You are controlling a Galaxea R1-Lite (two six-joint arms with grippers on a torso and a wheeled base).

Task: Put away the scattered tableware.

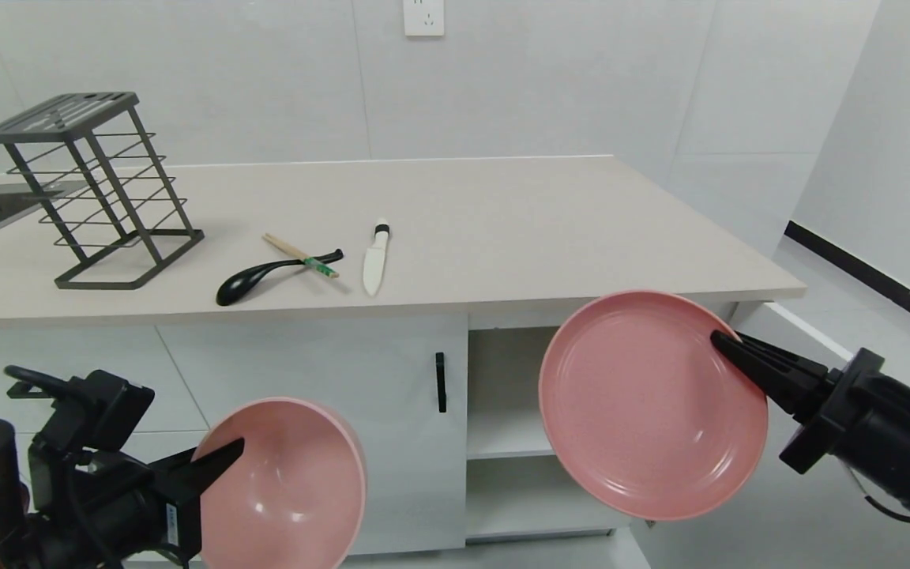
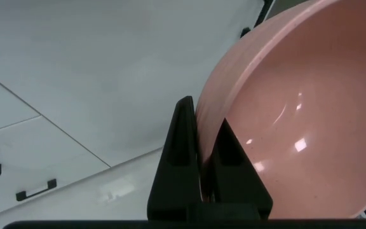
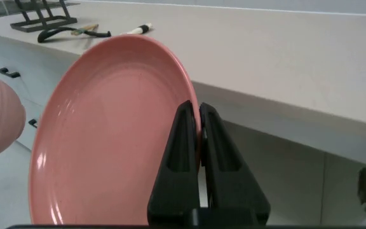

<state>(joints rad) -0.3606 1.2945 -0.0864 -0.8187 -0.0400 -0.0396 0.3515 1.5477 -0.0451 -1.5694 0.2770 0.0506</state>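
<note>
Below counter (image 1: 502, 213) front edge: left hand (image 1: 222, 462) clamps pink bowl (image 1: 289, 490) by rim, right hand (image 1: 727, 344) pinches pink plate (image 1: 644, 403) rim. Edge grips hold both tilted, probably for sliding onto cupboard shelf (image 1: 506, 454) under counter.

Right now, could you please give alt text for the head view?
The left gripper pinches a deep pink bowl by its rim, the right gripper a flat pink plate. A black spoon, wooden chopsticks and white knife lie on the beige counter.

The beige flat worktop (image 1: 502, 209) carries a dark metal wire rack (image 1: 64, 117), a black spoon (image 1: 235, 288) crossed by wooden chopsticks (image 1: 299, 254), and a white-bladed knife (image 1: 376, 261) just beside them.
</note>
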